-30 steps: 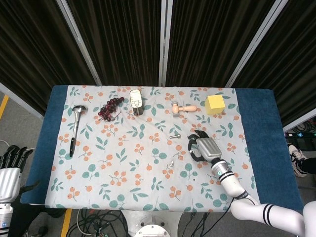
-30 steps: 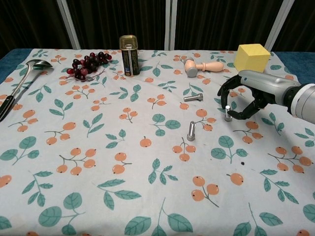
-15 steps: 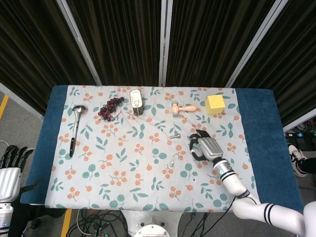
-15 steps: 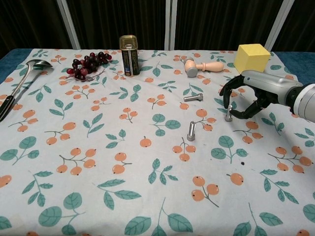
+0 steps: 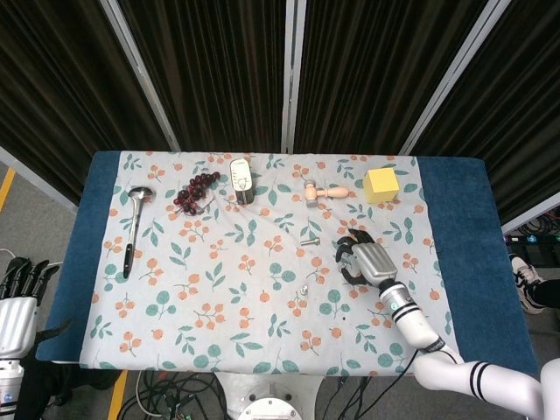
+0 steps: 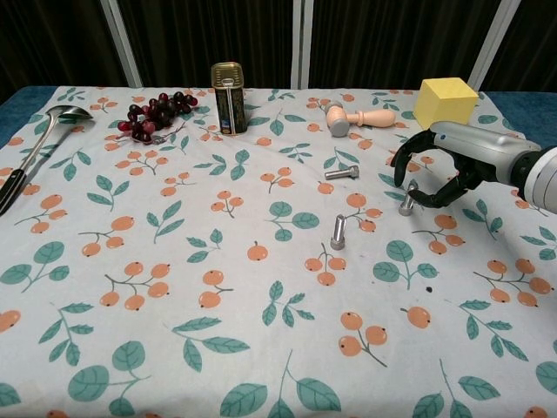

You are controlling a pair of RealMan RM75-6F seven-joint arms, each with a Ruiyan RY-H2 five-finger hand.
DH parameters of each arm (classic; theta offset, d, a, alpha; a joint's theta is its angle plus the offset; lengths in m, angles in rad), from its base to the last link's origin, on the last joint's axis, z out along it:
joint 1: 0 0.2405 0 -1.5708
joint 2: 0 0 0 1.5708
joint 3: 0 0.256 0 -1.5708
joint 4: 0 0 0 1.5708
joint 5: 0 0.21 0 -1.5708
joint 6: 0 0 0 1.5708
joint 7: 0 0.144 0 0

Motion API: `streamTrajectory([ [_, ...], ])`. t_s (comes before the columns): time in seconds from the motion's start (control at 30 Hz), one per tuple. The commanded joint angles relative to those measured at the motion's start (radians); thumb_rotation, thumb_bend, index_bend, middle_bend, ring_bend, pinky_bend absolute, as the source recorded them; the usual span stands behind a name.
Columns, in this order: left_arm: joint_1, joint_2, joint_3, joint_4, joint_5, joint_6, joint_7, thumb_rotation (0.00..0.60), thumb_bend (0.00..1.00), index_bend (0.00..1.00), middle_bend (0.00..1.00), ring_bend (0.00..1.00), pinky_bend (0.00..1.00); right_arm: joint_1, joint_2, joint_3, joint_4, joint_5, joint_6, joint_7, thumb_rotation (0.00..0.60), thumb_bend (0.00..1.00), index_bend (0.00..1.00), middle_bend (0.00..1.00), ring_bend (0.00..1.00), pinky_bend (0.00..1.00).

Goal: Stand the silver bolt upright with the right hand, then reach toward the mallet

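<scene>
Right hand (image 6: 439, 170) sits over the floral tablecloth (image 6: 174, 287), just in front of the yellow block (image 6: 446, 102), fingers (image 6: 409, 157) curled in a loose arc around a small silver bolt (image 6: 407, 198). The bolt stands leaning, head down; cannot tell if the fingertips actually touch it or just cage it. In the head view the same hand (image 5: 363, 261) hides that bolt. 2 more bolts near the hand: 1 upright (image 6: 338, 232) toward the table's front left of the hand, 1 lying flat (image 6: 342, 172) to its left. Mallet (image 6: 357, 117) lies on its side behind the hand, left of the yellow block, well apart from the fingers. Further left of the mallet: tin can (image 6: 227, 85) upright, grapes (image 6: 155, 115), ladle (image 6: 35, 144) at the left edge. Left hand (image 5: 17, 302) hangs off the table's left side, fingers straight and apart, holding nothing.
</scene>
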Motion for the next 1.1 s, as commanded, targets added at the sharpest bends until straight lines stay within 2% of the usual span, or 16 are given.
streamTrajectory([
  [0.03,0.001,0.001,0.0,0.001,-0.001,0.002,-0.003,0.6,0.0,0.16,0.08,0.0,0.0,-0.004,0.021,-0.006,-0.024,-0.024,0.027,-0.029,0.6,0.34,0.43,0.21,0.0,0.0],
  [0.2,0.002,0.001,-0.002,0.002,-0.001,0.003,-0.006,0.6,0.0,0.16,0.08,0.0,0.0,0.011,0.092,0.012,-0.116,-0.029,0.04,-0.091,0.6,0.35,0.43,0.21,0.0,0.0],
  [0.33,0.002,0.002,-0.001,0.0,0.002,0.006,-0.002,0.6,0.0,0.16,0.08,0.0,0.0,0.07,0.105,0.053,-0.115,0.031,-0.007,-0.165,0.6,0.35,0.43,0.21,0.0,0.0],
  [0.5,0.005,0.008,-0.002,-0.01,-0.001,0.01,0.007,0.6,0.0,0.16,0.08,0.0,0.0,0.179,0.045,0.073,-0.021,0.138,-0.082,-0.318,0.6,0.32,0.43,0.2,0.0,0.0],
  [0.73,0.009,0.014,-0.002,-0.021,-0.008,0.01,0.016,0.6,0.0,0.16,0.08,0.0,0.0,0.296,-0.088,0.057,0.15,0.27,-0.129,-0.495,0.6,0.24,0.43,0.19,0.0,0.0],
  [1.1,0.018,0.019,-0.003,-0.018,-0.021,0.014,0.011,0.6,0.0,0.16,0.08,0.0,0.0,0.371,-0.213,0.034,0.293,0.281,-0.126,-0.57,0.6,0.23,0.42,0.19,0.0,0.0],
])
